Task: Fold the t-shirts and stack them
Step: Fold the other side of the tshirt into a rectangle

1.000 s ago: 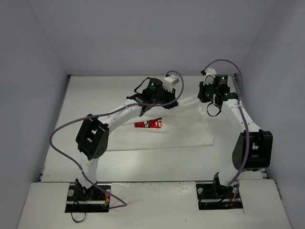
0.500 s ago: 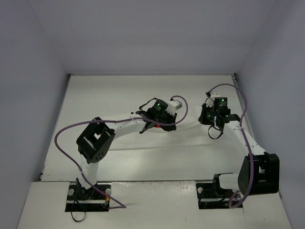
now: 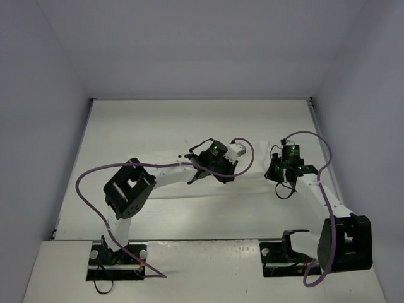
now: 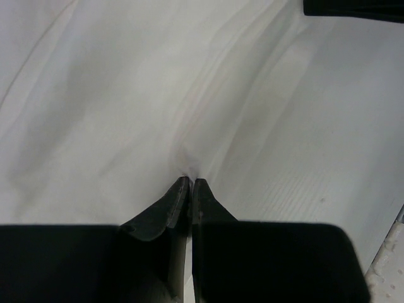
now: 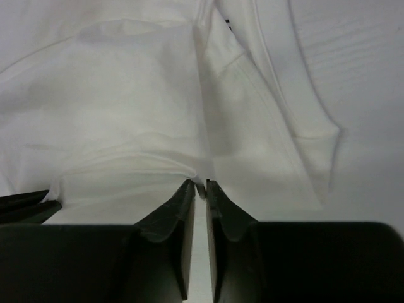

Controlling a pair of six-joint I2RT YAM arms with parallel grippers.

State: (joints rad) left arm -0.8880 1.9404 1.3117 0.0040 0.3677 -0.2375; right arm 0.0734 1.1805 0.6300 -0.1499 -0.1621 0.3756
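Observation:
The white t-shirt [image 3: 250, 180] lies on the table between my two arms, with its red print hidden. In the left wrist view the t-shirt [image 4: 158, 95] fills much of the frame. My left gripper [image 4: 191, 179] is shut, pinching a ridge of its cloth. From above, the left gripper [image 3: 222, 174] is low over the middle of the shirt. My right gripper [image 3: 276, 177] is at the shirt's right side. In the right wrist view the t-shirt [image 5: 139, 95] shows layered folds and a sleeve. The right gripper [image 5: 201, 184] has its jaws almost together, with a sliver of cloth edge between the tips.
The white table [image 3: 158, 126] is boxed in by pale walls at the back and sides. Purple cables [image 3: 95, 177] loop off both arms. A dark part of the other arm shows at the top right of the left wrist view [image 4: 353, 6]. The table's edge [image 4: 394, 252] shows there too.
Both grippers have moved toward the near edge, drawing the shirt's far part over itself. The red print is now covered. The right jaws have parted very slightly.

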